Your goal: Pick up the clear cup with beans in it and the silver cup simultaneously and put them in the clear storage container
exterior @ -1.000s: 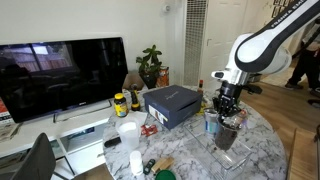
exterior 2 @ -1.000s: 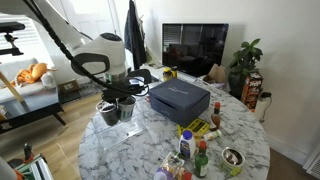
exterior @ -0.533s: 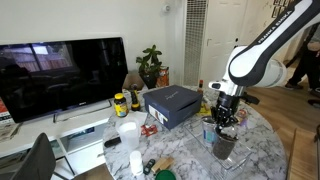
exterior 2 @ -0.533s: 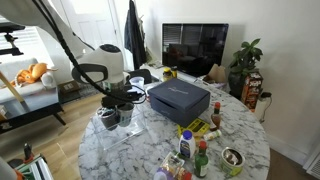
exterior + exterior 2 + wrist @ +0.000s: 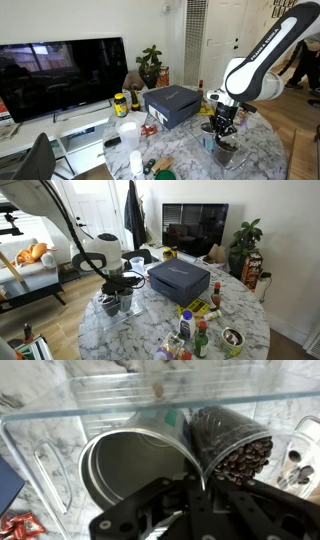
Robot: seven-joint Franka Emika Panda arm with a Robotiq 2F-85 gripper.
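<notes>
- Here my arm bends over and reaches steeply down, with the gripper (image 5: 221, 128) pointing at the tabletop.
- My fingers (image 5: 193, 497) pinch the touching rims of the silver cup (image 5: 135, 468) and the clear cup with beans (image 5: 235, 450).
- Both cups sit within the walls of the clear storage container (image 5: 60, 412), and the dark blue box (image 5: 172, 105) stands just beside it.

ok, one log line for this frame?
phase: placing | tool: shut on adjoining walls of silver cup and clear cup with beans | cups: inside clear storage container walls | released: no

Dark blue box (image 5: 172, 104), television (image 5: 60, 75), potted plant (image 5: 150, 65), white cup (image 5: 128, 133)
</notes>
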